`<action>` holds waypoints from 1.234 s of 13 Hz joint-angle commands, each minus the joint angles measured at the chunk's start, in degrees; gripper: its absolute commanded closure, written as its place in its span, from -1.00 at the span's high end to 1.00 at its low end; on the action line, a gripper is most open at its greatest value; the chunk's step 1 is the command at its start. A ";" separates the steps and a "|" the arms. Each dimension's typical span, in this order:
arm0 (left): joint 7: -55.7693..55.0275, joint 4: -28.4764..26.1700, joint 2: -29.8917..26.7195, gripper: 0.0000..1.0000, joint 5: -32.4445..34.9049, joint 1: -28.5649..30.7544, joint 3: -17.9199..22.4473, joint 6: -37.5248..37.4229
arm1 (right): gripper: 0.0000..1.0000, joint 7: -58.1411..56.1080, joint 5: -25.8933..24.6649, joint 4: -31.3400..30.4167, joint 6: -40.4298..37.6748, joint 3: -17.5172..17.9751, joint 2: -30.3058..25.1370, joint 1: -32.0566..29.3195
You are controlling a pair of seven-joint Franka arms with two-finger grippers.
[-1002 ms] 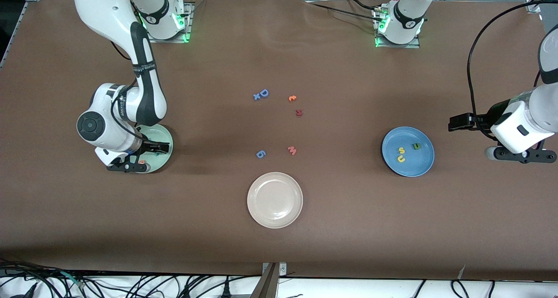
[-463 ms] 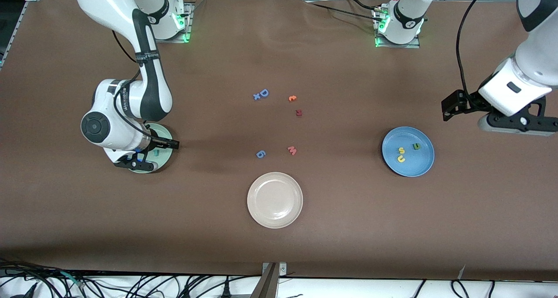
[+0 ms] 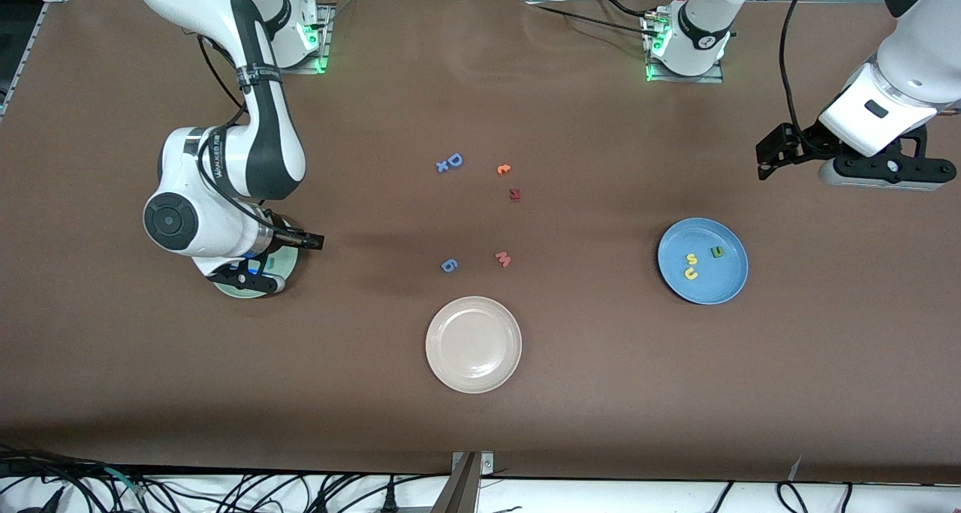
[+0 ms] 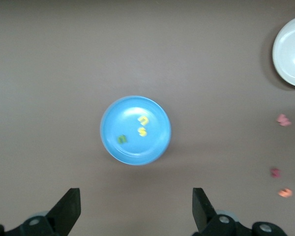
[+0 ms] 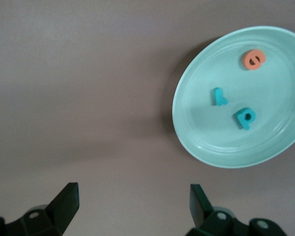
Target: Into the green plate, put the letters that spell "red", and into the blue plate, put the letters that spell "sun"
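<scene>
I'm running this from a robotics lab, not anyone's home. The table (image 3: 480, 423) is covered in one plain brown sheet, and both arm bases are bolted to metal plates along its edge, each glowing with a green status light (image 3: 321, 64). Black cables (image 3: 585, 17) trail across the top by the left arm's base, and a tangle of power leads (image 3: 225, 490) lies on the floor along the table's edge nearest the front camera. Aluminium framing (image 3: 465, 483) props up the camera side.
</scene>
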 commanded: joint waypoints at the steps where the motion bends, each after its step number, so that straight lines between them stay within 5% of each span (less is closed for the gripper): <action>1: 0.52 -0.73 -0.98 1.00 -2.90 -0.92 2.48 -1.03 | 0.99 2.24 -5.04 0.38 -2.83 3.37 -3.37 -2.46; 4: 0.52 1.64 0.50 1.00 -2.46 -0.92 2.30 -2.69 | 0.99 6.19 -15.94 -0.32 -4.58 23.81 -9.78 -20.53; 5: 0.52 2.95 1.29 1.00 -2.37 -0.92 2.21 -3.65 | 0.99 6.38 -18.93 -0.32 -5.55 27.97 -11.01 -24.50; 11: 0.52 7.01 3.76 1.00 0.71 -1.10 1.95 -5.95 | 1.00 3.92 -24.58 -0.32 -11.70 38.72 -20.24 -37.63; 16: 0.61 7.01 3.76 1.00 0.97 -0.83 0.89 -5.95 | 1.00 -0.29 -24.59 -0.50 -13.38 41.28 -25.70 -41.68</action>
